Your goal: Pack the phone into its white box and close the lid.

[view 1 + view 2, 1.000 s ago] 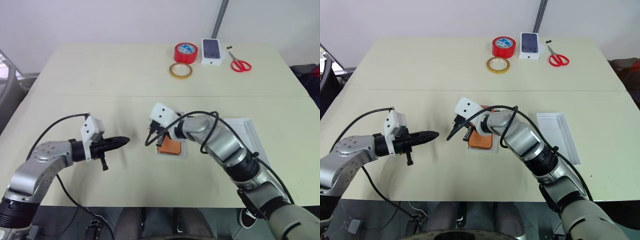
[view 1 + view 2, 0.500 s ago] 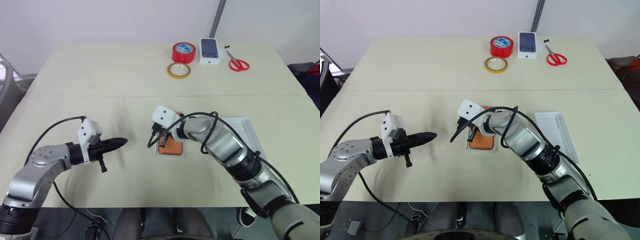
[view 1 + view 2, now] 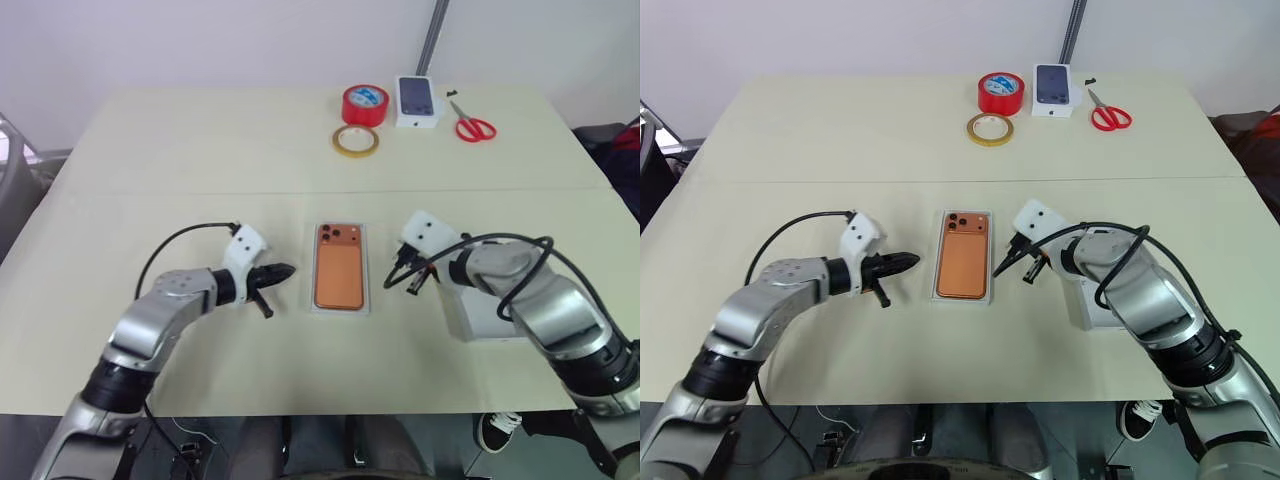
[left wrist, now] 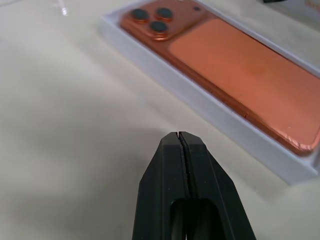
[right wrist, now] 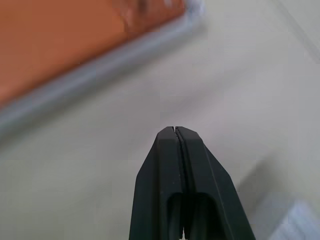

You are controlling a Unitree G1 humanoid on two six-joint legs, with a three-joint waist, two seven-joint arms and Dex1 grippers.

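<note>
The copper-orange phone (image 3: 339,266) lies back up, lenses at the far end, inside the shallow white box (image 3: 340,313) at the table's middle. Just left of the box, my left gripper (image 3: 287,270) is shut and empty, pointing at the box's side wall (image 4: 210,107). On the other side, a short gap from the box, my right gripper (image 3: 388,283) is also shut and holds nothing. The lid (image 3: 478,322) rests open side up on the table to the right, partly hidden under my right forearm.
At the table's far edge stand a red tape roll (image 3: 366,104), a yellowish tape ring (image 3: 357,141), a smaller white box picturing a dark phone (image 3: 419,101) and red scissors (image 3: 472,126). A seam crosses the table beyond the box.
My right gripper has swung right, off the phone, so the whole phone now shows in its box. My left gripper has moved right, close to the box's left side.
</note>
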